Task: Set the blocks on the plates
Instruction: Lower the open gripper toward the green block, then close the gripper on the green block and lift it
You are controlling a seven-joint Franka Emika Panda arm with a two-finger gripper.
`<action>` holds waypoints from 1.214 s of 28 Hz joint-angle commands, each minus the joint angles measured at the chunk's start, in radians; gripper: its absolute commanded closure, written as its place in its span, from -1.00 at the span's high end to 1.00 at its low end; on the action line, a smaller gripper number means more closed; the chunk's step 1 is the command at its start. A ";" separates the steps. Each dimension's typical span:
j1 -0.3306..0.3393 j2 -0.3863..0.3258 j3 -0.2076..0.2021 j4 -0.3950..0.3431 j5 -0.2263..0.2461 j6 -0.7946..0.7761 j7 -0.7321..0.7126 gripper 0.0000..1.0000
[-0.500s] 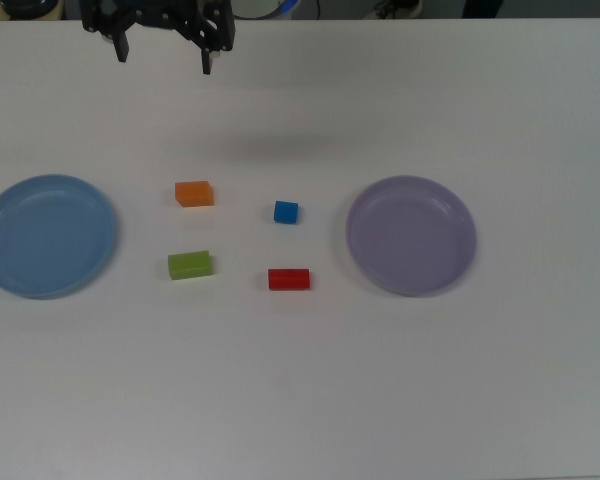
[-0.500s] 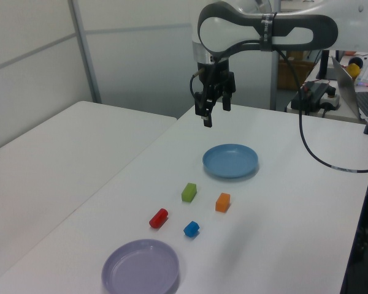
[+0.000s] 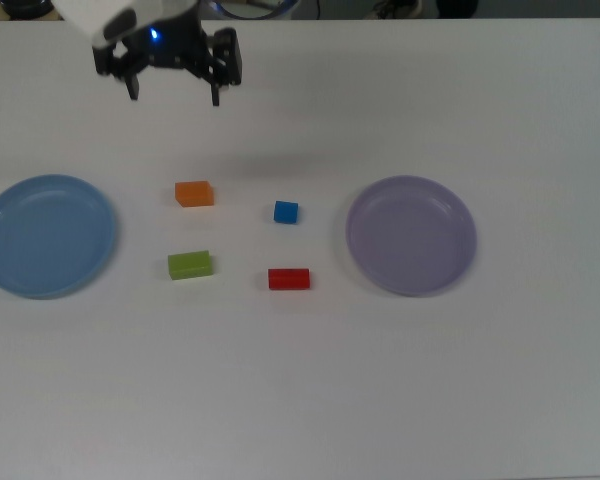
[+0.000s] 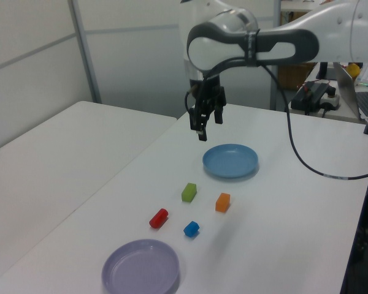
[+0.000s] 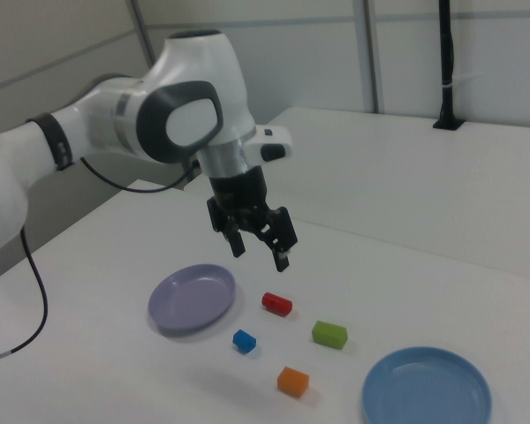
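The gripper [image 3: 173,92] hung open, high above the table [image 3: 400,380]. All four blocks lay between the plates; the orange block [image 3: 194,193] was nearest, best approached squarely from above.

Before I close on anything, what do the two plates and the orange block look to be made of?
The light blue plate and the lavender plate look like moulded plastic: uniform colour, smooth shallow rims with a soft sheen. The orange block is solid-coloured and matte with crisp edges, perhaps painted wood or hard plastic; the look leaves that open. The gripper hangs open above the table, touching none of them.
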 commanded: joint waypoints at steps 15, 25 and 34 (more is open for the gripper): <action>-0.041 0.268 -0.002 -0.100 -0.026 0.377 -0.303 1.00; -0.041 0.340 -0.001 -0.097 0.057 0.489 -0.272 1.00; -0.040 0.343 0.001 -0.097 0.088 0.489 -0.264 1.00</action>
